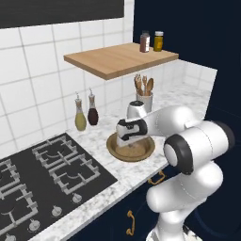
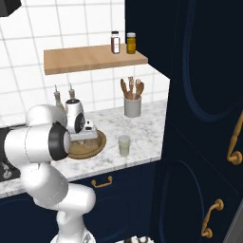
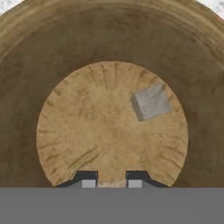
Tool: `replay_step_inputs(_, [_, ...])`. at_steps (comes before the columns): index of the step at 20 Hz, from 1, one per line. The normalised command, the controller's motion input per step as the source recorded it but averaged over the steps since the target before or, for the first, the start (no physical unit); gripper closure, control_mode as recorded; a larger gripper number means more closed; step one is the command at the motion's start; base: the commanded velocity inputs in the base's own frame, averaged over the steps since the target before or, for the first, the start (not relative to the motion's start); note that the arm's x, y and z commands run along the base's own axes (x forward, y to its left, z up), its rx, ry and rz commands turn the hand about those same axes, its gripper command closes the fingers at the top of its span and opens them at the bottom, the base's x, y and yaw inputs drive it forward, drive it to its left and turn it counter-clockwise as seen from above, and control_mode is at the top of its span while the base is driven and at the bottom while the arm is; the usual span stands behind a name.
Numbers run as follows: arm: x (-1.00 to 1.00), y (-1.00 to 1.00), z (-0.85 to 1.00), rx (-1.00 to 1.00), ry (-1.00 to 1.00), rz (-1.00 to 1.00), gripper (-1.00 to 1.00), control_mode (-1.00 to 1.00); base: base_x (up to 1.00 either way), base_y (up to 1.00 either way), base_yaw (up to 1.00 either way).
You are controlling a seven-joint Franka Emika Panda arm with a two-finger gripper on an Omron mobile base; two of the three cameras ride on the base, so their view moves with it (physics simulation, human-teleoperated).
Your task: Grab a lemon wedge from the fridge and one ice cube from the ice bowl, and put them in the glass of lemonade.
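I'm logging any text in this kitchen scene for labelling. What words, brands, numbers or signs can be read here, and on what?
None can be read.
Two shelf jars: label bands, no legible text.
Two slim bottles: no lettering visible.
Hob knobs: any markings too small to tell.
Ice bowl, ice cube, glass of lemonade: plain.

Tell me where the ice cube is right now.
In the hand view, the ice cube lies on the ice bowl floor, up and right of the open claw, apart from it.
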Motion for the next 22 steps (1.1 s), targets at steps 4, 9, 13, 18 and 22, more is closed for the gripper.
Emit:
replay_step_inputs(4, [0.0,0.11,1.0,-0.1,-0.06,0.01,1.0,-1.0,0.0,0.0,0.0])
replay_step_inputs(9, [-0.05,0.02,0.48,-0.01,-0.08,0.0,1.0,-1.0,0.0,0.0,0.0])
replay_step_inputs(13, [-0.13,0.0,0.15,0.04,-0.07,0.0,1.0,-1.0,0.0,0.0,0.0])
replay_step_inputs(18, [-0.05,0.0,0.05,0.01,-0.04,0.0,1.0,-1.0,0.0,0.0,0.0])
replay_step_inputs(22, [-0.02,0.0,0.1,0.02,-0.07,0.0,1.0,-1.0,0.0,0.0,0.0])
